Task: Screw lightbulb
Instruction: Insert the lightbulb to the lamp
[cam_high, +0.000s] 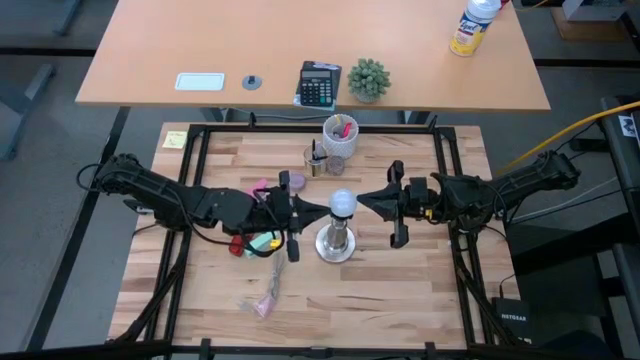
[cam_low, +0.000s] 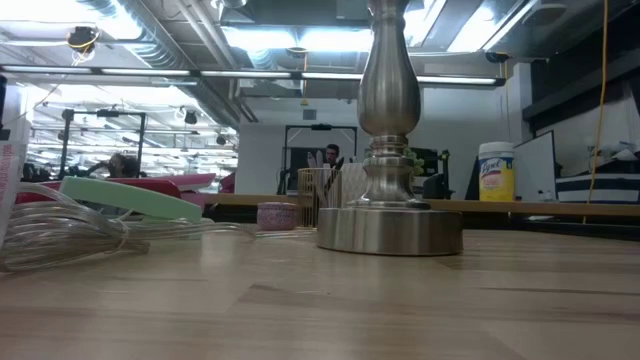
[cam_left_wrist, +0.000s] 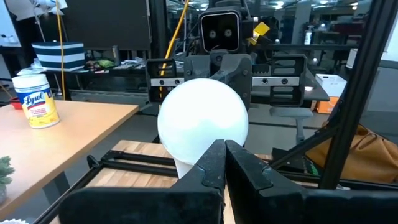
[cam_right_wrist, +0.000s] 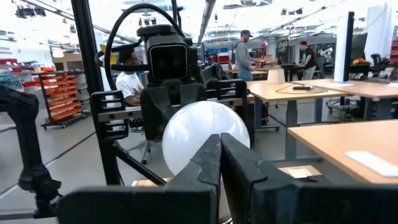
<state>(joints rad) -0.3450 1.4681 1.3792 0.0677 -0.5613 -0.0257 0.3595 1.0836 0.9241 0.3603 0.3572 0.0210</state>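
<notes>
Two closed claws — left claw (cam_high: 322, 211), right claw (cam_high: 363, 202) — flanking upright lightbulb (cam_high: 343, 203); globe up, axis vertical

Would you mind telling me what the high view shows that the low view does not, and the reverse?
Only the high view shows the lightbulb atop the socket stand, with the left gripper and right gripper, both shut, pointing at it from either side. Only the low view shows the Lysol canister's label side-on and the room behind. Both show the stand and the cup of pens.
</notes>
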